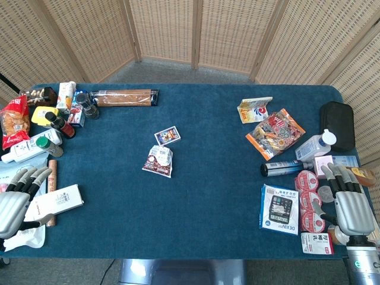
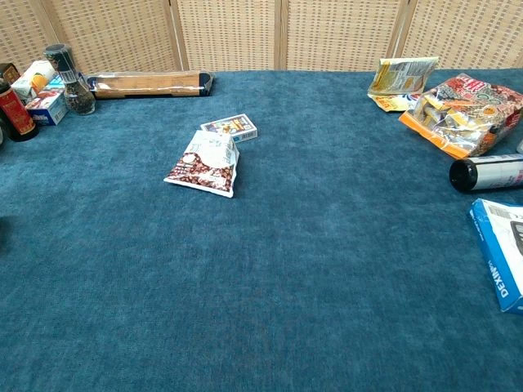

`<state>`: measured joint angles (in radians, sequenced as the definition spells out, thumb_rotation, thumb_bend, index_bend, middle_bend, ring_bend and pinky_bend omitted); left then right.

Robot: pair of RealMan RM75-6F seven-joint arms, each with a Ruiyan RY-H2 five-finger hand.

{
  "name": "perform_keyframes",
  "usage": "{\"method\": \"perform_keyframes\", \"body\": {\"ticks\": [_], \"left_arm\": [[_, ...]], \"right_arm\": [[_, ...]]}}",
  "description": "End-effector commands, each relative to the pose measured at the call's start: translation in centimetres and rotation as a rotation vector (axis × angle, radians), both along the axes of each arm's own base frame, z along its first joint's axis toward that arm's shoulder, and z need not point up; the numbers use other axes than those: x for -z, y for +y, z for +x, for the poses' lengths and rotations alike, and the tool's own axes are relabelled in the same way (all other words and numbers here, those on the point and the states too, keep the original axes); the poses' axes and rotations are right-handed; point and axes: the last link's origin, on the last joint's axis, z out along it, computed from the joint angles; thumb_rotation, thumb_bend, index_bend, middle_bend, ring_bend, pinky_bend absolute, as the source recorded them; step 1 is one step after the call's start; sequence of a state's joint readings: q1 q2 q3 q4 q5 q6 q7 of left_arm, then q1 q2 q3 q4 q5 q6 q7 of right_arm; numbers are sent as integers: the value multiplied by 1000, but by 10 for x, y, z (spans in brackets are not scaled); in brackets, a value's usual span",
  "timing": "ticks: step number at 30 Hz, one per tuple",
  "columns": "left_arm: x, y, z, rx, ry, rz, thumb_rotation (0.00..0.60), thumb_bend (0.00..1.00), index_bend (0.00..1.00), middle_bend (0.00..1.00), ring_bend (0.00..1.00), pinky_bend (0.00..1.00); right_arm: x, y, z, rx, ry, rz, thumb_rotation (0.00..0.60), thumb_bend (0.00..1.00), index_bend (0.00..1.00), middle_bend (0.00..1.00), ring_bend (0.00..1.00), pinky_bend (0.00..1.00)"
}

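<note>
**Blue cloth, both hands at the near corners, nothing lifted**

Grey and metallic, the left hand point(image 1: 15, 199) lies at the near left corner of the table point(image 1: 196, 208), fingers stretched out side by side and gripping nothing. Just beside its fingertips sits a white carton point(image 1: 58, 202) with small print too fine to read, and a thin brown stick point(image 1: 52, 191) runs crosswise under the carton. The right hand point(image 1: 350, 202) rests at the near right corner, fingers likewise extended and empty, next to a row of red-lidded cups point(image 1: 309, 202) and just right of a blue-and-white calculator box point(image 1: 279, 209).

As a judgement: no item is in either hand, so the handling looks not yet begun; all picking remains.

Writing: the calculator box reads "DEXIN" along its edge, plain in the chest view. A small red-and-white box point(image 1: 316, 243) near the right wrist carries Chinese characters. Farther out, at mid-table, a white-and-brown snack pouch point(image 2: 203, 162) lies touching a small card box point(image 2: 230, 127); their print is unreadable. An orange snack bag point(image 1: 275, 133) lies beyond the right hand.
</note>
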<state>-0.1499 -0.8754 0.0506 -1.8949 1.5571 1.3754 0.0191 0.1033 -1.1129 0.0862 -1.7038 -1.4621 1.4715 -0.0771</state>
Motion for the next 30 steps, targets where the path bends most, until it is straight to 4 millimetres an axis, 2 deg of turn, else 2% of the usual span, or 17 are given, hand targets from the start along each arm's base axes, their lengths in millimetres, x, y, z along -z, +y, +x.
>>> {"method": "perform_keyframes", "body": {"ticks": [1,8,12,17,21,25,30], "left_arm": [[2,2,1,2,2,-5,600,228,0,0,0,0],[6,6,9,33,29,-35,600,218,0,0,0,0],[9,21,18,73,74,-53,600,215,0,0,0,0],[26,57,36,120,118,-121,600,217,0,0,0,0],[47,93,53,143,130,-193,600,215,0,0,0,0],[77,126,76,189,138,-264,600,217,0,0,0,0],[113,159,103,243,159,-319,600,215,0,0,0,0]], "right_arm": [[1,-1,2,-3,-27,2,590,322,0,0,0,0],[1,1,3,-21,-62,12,590,321,0,0,0,0],[-3,5,2,-18,-69,-3,589,321,0,0,0,0],[-6,11,1,-6,-67,-14,591,320,0,0,0,0],[-9,17,-1,8,-57,-23,591,321,0,0,0,0],[-16,25,-3,29,-49,-47,592,321,0,0,0,0],[-24,34,-7,61,-52,-79,590,321,0,0,0,0]]}}
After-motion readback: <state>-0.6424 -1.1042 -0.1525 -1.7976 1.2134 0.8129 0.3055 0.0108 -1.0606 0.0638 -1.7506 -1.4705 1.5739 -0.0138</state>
